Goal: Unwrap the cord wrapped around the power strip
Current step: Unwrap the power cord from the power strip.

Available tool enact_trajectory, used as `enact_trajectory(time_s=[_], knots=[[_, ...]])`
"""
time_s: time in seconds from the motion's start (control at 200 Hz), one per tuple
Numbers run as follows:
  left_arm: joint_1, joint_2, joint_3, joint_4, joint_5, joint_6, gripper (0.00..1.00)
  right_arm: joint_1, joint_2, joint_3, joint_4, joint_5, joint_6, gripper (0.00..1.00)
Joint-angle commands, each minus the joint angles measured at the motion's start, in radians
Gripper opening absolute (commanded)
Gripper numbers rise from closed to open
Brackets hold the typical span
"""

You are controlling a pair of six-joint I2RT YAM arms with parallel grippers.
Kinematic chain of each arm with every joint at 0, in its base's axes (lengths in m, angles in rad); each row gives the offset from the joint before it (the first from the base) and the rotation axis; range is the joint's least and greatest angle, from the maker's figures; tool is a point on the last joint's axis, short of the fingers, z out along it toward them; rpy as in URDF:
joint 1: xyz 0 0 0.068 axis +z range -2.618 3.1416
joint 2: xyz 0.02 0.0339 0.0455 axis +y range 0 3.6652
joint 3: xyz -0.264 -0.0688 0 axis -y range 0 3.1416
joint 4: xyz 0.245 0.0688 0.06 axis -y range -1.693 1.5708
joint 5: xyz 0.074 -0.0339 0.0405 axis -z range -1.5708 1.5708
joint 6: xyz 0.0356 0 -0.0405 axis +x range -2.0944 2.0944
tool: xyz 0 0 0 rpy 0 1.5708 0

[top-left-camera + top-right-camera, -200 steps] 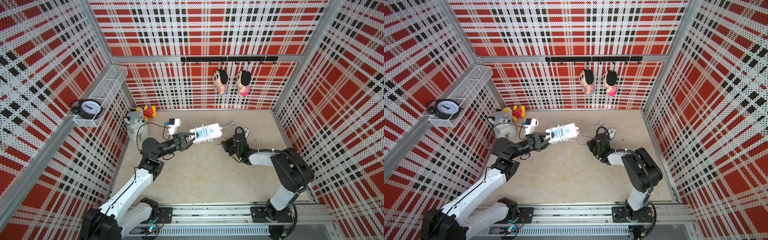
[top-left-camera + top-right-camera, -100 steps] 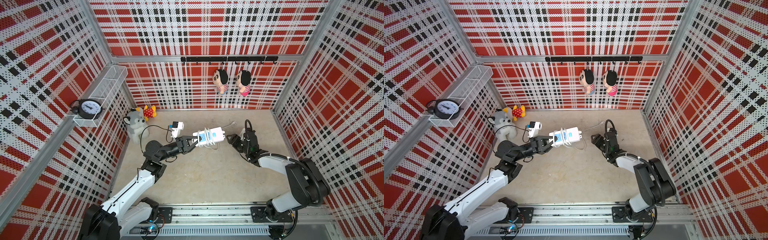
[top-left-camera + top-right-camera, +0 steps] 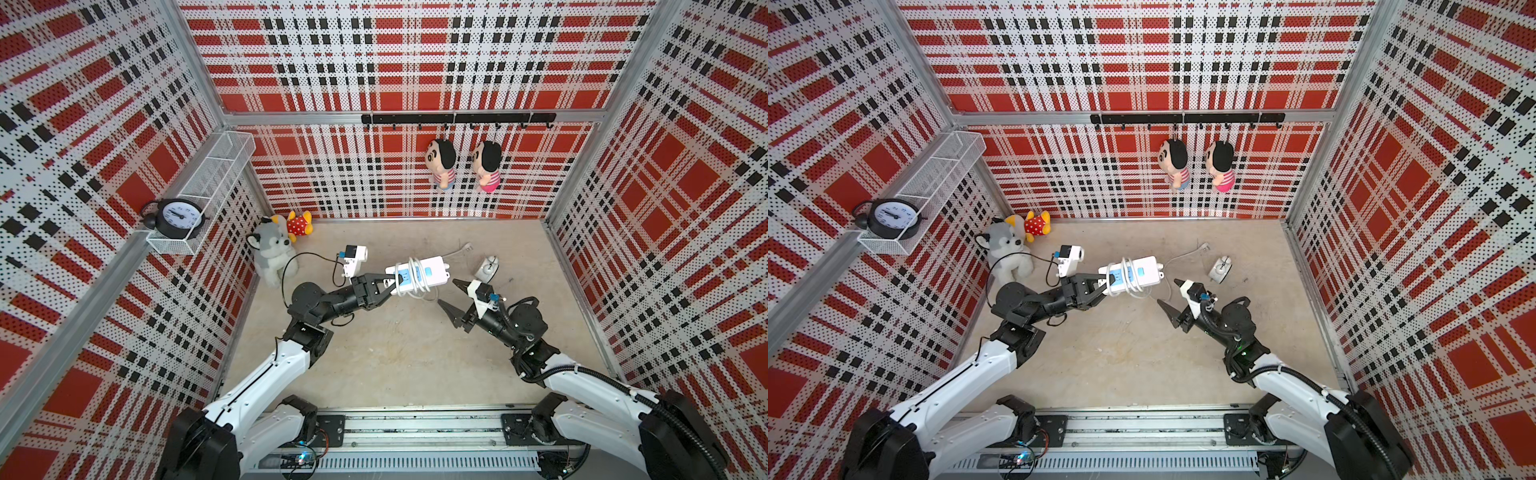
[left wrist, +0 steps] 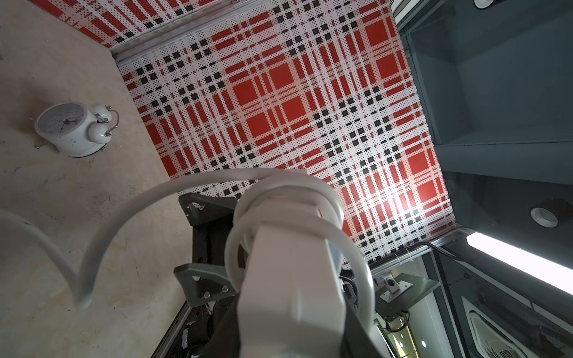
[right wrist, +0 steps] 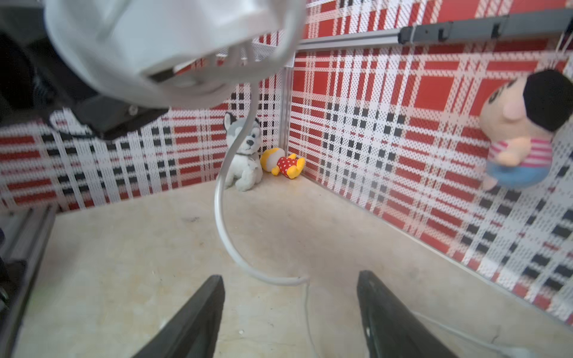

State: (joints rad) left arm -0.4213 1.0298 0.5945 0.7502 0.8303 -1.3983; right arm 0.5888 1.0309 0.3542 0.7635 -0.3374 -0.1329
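My left claw (image 3: 384,286) is clamped on the left end of the power strip (image 3: 430,269), holding it off the worktop (image 3: 395,353) about midway across, toward the back edge. The cord (image 3: 412,270) is wound in several turns round the strip's middle. A loose length droops to the worktop, its far end lying nearer the back edge. My right claw (image 3: 450,293) stands wide open and empty, just off the strip's right end. A small white alarm clock (image 3: 487,269) sits beyond it.

I worked inside a robot lab's test booth: red-plaid perforated metal wall panels (image 3: 415,62), grey aluminium base rail (image 3: 415,430).
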Motion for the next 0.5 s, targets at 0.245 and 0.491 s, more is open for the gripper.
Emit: enact_trajectory(time_s=[0.245, 0.491], knots=[[-0.004, -0.024, 0.001, 0.054, -0.003, 0.005, 0.0, 0.022, 0.222, 0.124, 0.014, -0.268, -0.489, 0.62], [-0.006, -0.037, -0.004, 0.04, -0.008, 0.005, 0.0, 0.038, 0.434, 0.215, 0.189, -0.263, -0.474, 0.52]])
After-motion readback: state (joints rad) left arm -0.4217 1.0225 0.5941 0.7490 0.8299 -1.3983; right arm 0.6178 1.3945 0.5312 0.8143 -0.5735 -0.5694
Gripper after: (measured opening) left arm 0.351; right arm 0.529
